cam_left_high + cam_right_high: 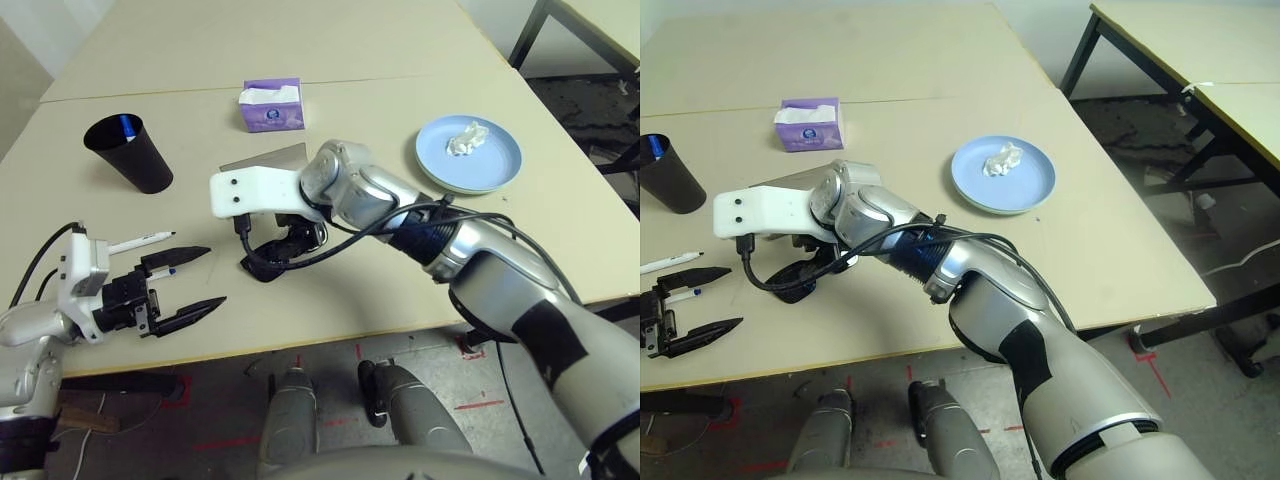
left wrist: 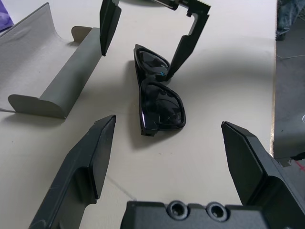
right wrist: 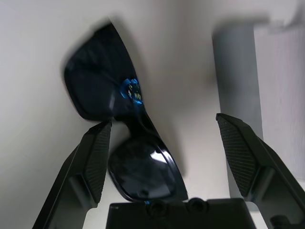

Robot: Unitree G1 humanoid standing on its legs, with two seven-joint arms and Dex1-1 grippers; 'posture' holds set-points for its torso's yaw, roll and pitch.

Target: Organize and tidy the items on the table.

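Note:
Black sunglasses (image 1: 262,268) lie folded on the table (image 1: 400,270) near its front edge. My right gripper (image 3: 164,121) hangs open just above them, one finger (image 2: 188,45) by the bridge and the other finger (image 2: 108,26) toward the grey glasses case (image 2: 52,81). The case lies open behind the glasses. My left gripper (image 1: 217,275) is open and empty a short way left of the glasses, pointing at them. A white pen (image 1: 145,241) lies beside it. A black cup (image 1: 135,155) at far left holds a blue-capped pen (image 1: 124,125). A crumpled tissue (image 1: 465,138) rests on the blue plate (image 1: 495,165).
A purple tissue box (image 1: 272,105) stands at the back of the table, behind the case. My right forearm (image 1: 450,240) and its black cable stretch across the table's front middle. A second table with dark legs (image 1: 1160,70) stands off to the right.

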